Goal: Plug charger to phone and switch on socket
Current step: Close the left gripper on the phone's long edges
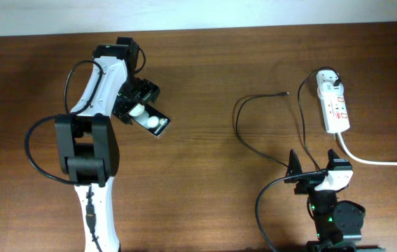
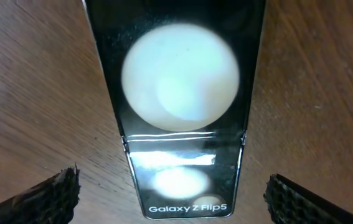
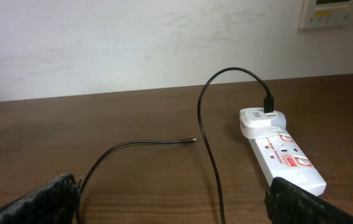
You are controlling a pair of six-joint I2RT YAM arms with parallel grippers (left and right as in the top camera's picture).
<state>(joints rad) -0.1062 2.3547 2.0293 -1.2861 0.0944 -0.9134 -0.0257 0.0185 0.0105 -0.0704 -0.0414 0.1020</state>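
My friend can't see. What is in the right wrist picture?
A white socket lies on a brown table with the charger plugged into its far end. Its thin black cable loops across the wood, tip lying free. The right hand's open fingers frame the bottom corners.

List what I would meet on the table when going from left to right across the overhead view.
phone → connector tip of the charger → socket → far end of the thick white cord, which runs to the right edge.
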